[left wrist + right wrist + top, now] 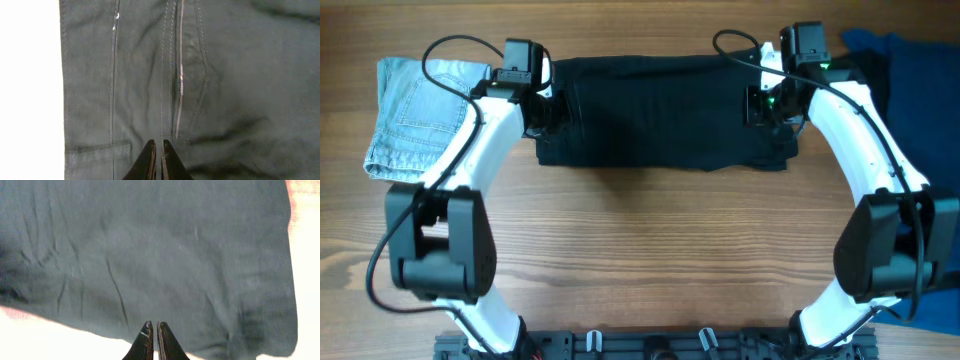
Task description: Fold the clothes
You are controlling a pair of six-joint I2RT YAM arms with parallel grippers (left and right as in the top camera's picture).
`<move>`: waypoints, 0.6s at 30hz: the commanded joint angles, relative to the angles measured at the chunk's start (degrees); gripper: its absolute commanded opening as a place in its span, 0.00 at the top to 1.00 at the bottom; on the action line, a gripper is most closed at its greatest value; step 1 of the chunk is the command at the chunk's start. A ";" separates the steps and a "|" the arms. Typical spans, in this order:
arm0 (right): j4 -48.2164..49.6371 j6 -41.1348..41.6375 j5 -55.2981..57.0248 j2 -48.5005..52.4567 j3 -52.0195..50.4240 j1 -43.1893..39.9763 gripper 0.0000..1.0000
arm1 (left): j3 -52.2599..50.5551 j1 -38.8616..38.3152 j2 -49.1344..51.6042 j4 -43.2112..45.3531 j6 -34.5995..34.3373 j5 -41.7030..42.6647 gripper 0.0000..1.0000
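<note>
Overhead: black clothes (660, 110) are lying spread flat at the far middle of the table (640, 250), stretching between both arms. Left gripper (156, 142) is sitting over the garment's left end, fingers together. Right gripper (152, 324), likewise closed, is sitting at the right end, by the fabric's edge.

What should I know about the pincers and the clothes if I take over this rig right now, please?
Left pincer: shut, tips above the left end of the black garment; a grip on the fabric cannot be confirmed.
Right pincer: shut, at the right end, likewise.
Garment: flat across the far side of the table, between the arms. Denim lies to its left, blue cloth to its right.
Done: both arms are in place at the ends.
Left: lift and fold; no fold is under way.
</note>
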 commanded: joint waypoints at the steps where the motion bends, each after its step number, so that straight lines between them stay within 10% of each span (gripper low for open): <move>1: 1.92 1.44 1.31 4.00 -0.15 0.09 0.96 | -0.24 0.24 4.87 1.88 -0.63 -0.59 0.95; 18: -9.64 7.65 1.25 16.33 -6.47 0.76 0.96 | -0.26 0.20 10.40 -15.93 -3.52 -5.07 0.96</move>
